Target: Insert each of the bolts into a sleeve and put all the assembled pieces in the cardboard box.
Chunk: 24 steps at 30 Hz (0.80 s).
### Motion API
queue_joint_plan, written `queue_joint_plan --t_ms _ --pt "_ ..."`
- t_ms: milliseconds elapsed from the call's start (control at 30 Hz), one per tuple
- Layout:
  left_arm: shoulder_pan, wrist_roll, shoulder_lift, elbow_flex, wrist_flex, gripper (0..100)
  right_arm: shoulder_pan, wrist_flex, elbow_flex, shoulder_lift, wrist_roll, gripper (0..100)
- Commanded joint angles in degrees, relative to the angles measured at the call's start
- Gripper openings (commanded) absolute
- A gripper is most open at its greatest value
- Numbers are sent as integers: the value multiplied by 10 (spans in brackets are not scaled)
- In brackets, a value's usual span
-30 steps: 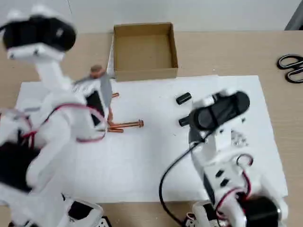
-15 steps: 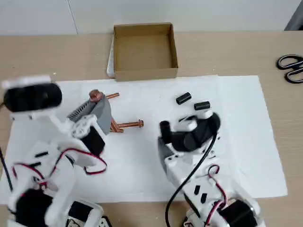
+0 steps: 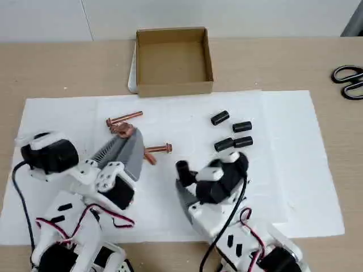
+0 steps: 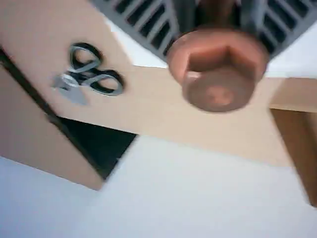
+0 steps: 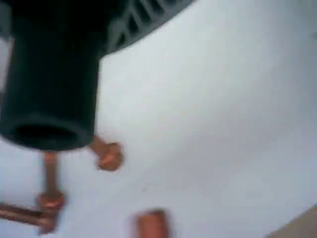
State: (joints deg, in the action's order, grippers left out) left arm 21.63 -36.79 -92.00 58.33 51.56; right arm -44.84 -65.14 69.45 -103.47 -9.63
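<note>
Over the last second both arms have drawn back from the far part of the white paper (image 3: 170,221) toward their bases and sunk lower. Our left hand (image 3: 125,135) has come down gripping a copper bolt (image 4: 218,69) between its jaws, just beside the loose bolts (image 3: 125,118) lying on the paper. Its hex head shows plainly in the left wrist view, but we cannot tell which way the shank points. Our right hand (image 3: 184,173) has swung inward and is clamped around a black sleeve (image 5: 52,84), open bore showing past the jaws.

The held bolt and held sleeve are now nearer each other than before. They are still apart, with bare paper between them.

We judge this to be the setup for the first mating, with each hand carrying its half. The next move would call for lining shank and bore up on one axis. Four spare sleeves (image 3: 242,126) lie on the paper. The cardboard box (image 3: 137,56) stands on the surface beyond the paper with nothing in it, so no assembled piece is yet delivered.
</note>
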Motion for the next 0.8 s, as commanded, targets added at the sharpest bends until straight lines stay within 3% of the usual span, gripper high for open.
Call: queue_joint_plan --t_ms 0,767 --pt "37 -19 -4 -13 -19 6 -44 25 8 -2 -3 4" --pt "85 -19 -2 0 5 6 -48 78 25 -2 24 4"
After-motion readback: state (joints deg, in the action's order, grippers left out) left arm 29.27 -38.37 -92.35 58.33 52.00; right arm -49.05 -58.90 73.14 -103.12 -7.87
